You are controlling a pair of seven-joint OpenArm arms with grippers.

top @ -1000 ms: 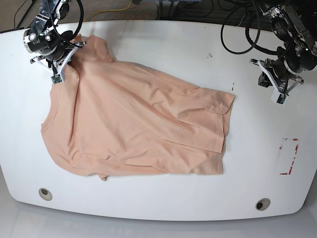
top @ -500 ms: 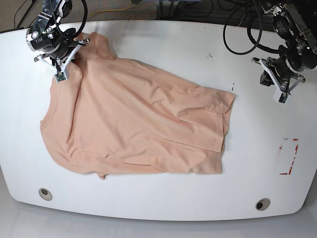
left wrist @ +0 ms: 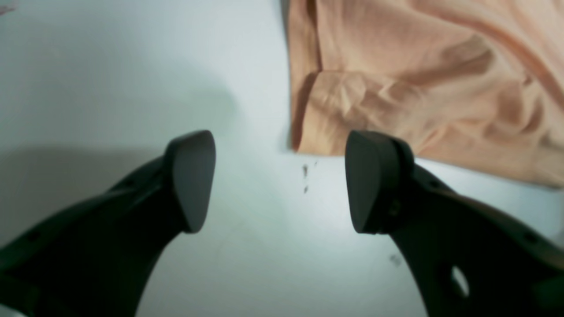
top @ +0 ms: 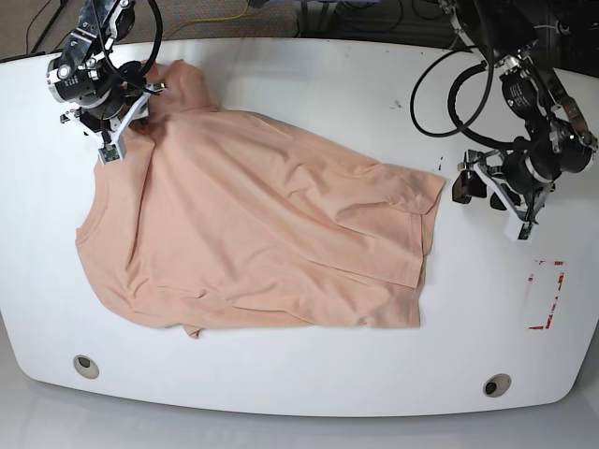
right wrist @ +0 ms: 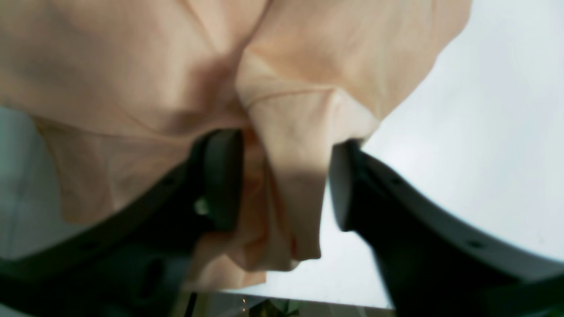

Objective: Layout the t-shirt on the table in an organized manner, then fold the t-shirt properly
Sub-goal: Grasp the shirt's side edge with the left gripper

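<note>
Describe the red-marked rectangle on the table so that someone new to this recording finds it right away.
Start at the white table in the base view and go to the bare stretch right of the peach t-shirt. The red-marked rectangle lies flat there near the right edge, above one round grommet hole. It is the only red mark on the tabletop.

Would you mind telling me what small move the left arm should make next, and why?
Probably slide the left gripper forward onto the t-shirt's nearest sleeve corner. Its jaws stand open over bare table, just short of that crumpled corner, which needs pulling out flat.
</note>
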